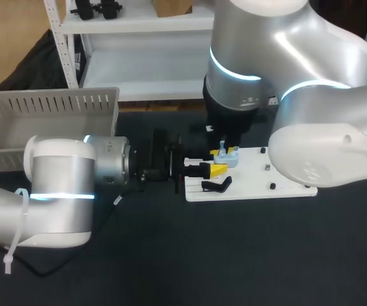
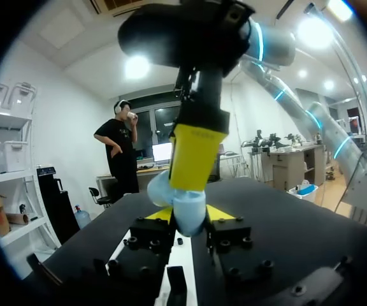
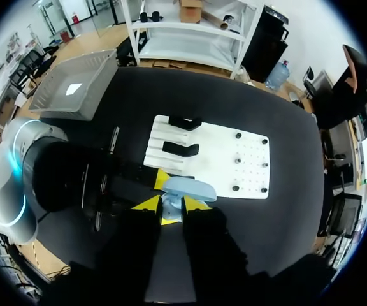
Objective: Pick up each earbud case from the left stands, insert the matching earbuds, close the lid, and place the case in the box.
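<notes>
A light blue earbud case [image 1: 229, 159] hangs just above the left end of the white board [image 1: 279, 178], and my left gripper holds it. My left gripper [image 1: 212, 169] comes in level from the left. In the left wrist view its yellow tips press the case's body [image 2: 187, 213] from both sides. My right gripper [image 1: 225, 152] points straight down from above and is shut on an earbud being set into the case. In the right wrist view the case [image 3: 193, 189] lies right at my right gripper [image 3: 171, 205]. A light blue earbud is visible between its tips.
Two black stands [image 3: 181, 148] [image 3: 185, 122] sit on the board's [image 3: 234, 159] left part; small black pegs dot its right part. A grey slatted basket [image 1: 50, 111] stands at the table's back left. Dark tabletop stretches along the front.
</notes>
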### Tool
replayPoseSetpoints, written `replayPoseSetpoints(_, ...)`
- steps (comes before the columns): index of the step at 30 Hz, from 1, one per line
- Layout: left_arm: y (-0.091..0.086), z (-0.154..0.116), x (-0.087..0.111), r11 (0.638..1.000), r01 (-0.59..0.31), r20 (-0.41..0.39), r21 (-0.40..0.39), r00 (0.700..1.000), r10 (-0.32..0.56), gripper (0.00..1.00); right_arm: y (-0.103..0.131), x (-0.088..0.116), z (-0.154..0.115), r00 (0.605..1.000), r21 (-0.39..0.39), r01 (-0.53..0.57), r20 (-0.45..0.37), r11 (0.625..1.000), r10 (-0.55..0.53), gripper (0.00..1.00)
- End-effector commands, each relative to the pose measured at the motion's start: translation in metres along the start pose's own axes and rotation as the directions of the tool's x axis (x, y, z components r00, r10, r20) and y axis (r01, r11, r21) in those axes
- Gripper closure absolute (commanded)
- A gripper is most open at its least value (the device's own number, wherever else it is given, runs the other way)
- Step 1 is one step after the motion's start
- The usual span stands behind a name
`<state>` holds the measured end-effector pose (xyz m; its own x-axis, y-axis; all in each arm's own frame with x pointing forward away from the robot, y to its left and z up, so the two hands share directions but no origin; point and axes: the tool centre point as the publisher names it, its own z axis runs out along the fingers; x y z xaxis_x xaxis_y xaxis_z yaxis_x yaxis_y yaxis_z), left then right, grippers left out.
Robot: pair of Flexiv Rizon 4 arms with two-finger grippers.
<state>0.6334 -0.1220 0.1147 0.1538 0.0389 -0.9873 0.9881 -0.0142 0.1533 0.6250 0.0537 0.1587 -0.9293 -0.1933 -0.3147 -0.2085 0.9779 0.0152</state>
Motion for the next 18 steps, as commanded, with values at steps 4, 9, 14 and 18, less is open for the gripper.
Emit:
replayPoseSetpoints(4, -0.002, 0.0, -0.001, 1.0, -0.001, 0.0, 0.0, 1.0, 0.001, 1.0, 0.0, -0.003, 0.002, 1.0, 0.011, 0.019, -0.001, 1.0, -0.019, 0.85)
replayPoseSetpoints(9, -0.002, 0.0, -0.001, 1.0, -0.001, 0.0, 0.0, 1.0, 0.001, 1.0, 0.002, -0.001, -0.005, 0.999, 0.019, 0.033, 0.01, 0.999, -0.033, 0.34)
replayPoseSetpoints(14, -0.002, 0.0, -0.001, 1.0, -0.001, 0.0, 0.0, 1.0, 0.001, 1.0, 0.003, 0.002, -0.018, 0.998, 0.033, 0.048, 0.031, 0.998, -0.049, 0.01)
replayPoseSetpoints(18, -0.002, 0.0, -0.001, 1.0, -0.001, 0.0, 0.0, 1.0, 0.001, 1.0, -0.004, -0.003, -0.027, 0.997, 0.054, 0.011, 0.07, 0.998, -0.015, 0.0)
